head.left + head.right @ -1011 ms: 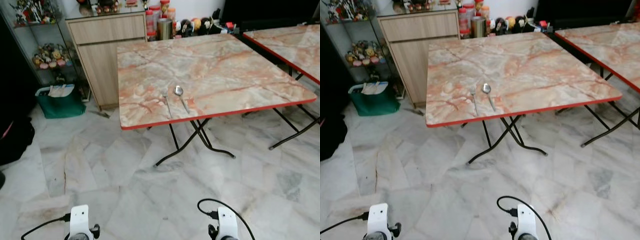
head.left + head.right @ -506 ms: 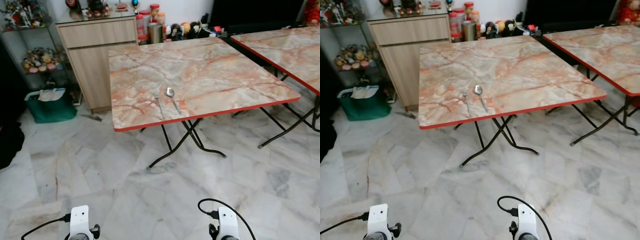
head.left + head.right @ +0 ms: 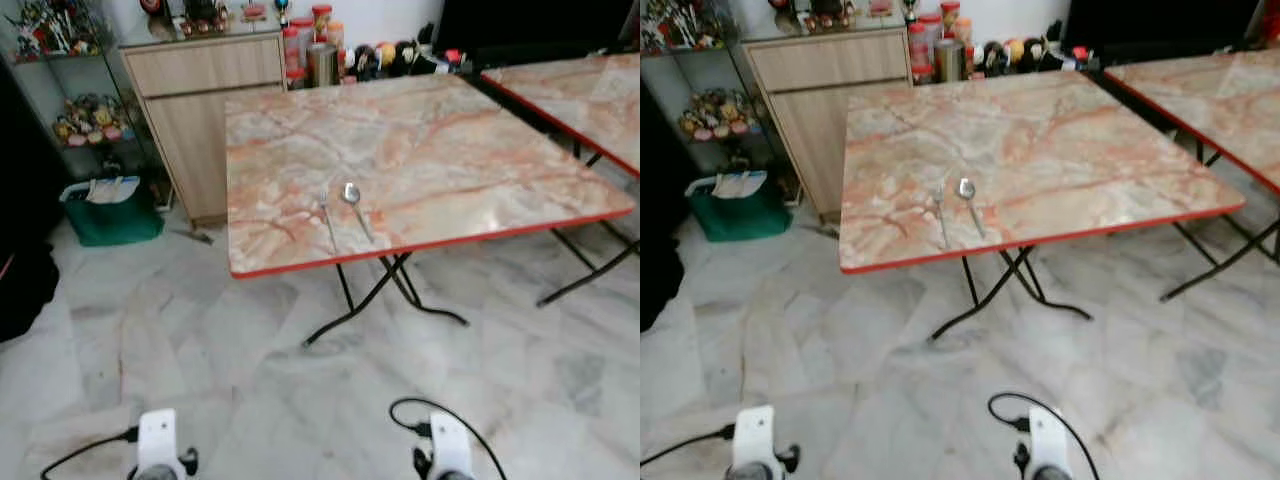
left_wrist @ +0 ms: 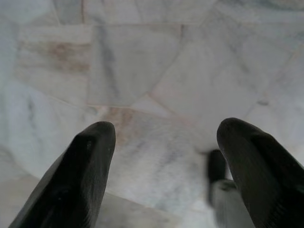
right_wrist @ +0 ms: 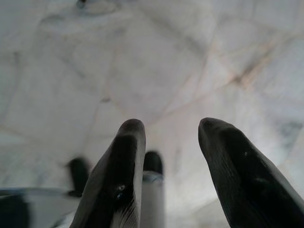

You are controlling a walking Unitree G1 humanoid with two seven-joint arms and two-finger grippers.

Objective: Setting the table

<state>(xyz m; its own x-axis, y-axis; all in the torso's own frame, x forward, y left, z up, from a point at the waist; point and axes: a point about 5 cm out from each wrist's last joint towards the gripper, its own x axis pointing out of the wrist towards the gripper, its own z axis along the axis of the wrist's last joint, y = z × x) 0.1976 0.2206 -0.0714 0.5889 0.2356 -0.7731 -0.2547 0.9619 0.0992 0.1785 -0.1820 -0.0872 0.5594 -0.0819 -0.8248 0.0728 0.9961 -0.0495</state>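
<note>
Both hands hang open and empty over the floor (image 3: 250,400) — walk in carelessly and you bump the desk (image 3: 450,140), scattering fork (image 3: 327,215) and spoon (image 3: 356,205).

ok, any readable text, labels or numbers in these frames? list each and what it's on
None can be read.
Jars and tins behind the table: labels too small and blurred.
Figurines on the glass shelf: no legible print.
Green bin with papers: nothing readable.
Fork and spoon: no markings visible.
</note>
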